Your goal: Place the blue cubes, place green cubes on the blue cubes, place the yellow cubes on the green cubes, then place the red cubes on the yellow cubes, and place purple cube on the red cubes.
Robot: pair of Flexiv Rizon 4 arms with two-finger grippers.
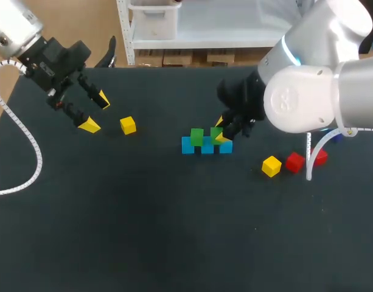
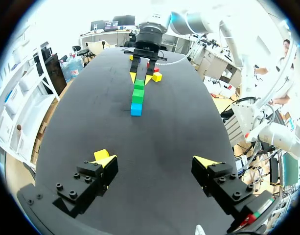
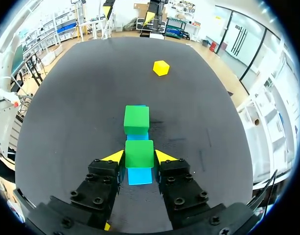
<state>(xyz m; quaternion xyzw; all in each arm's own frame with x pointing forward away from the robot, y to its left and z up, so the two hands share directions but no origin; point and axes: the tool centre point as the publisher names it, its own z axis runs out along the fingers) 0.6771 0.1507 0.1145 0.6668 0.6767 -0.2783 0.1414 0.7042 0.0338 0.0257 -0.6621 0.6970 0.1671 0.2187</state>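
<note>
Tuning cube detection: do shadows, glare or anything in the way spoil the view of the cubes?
Head view: the right gripper covers part of one green cube. Right wrist view: that cube is evenly lit, no glare. Left wrist view: the cubes line up, near ones hiding those behind.

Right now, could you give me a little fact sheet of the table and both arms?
blue cubes: three in a row
first green cube: on the row
second green cube: over the row, between the right fingers
right fingers: shut on second green cube
left fingers: open, empty
yellow cubes: two loose, one by left fingers, one by red cubes
red cubes: two loose, right side
</note>
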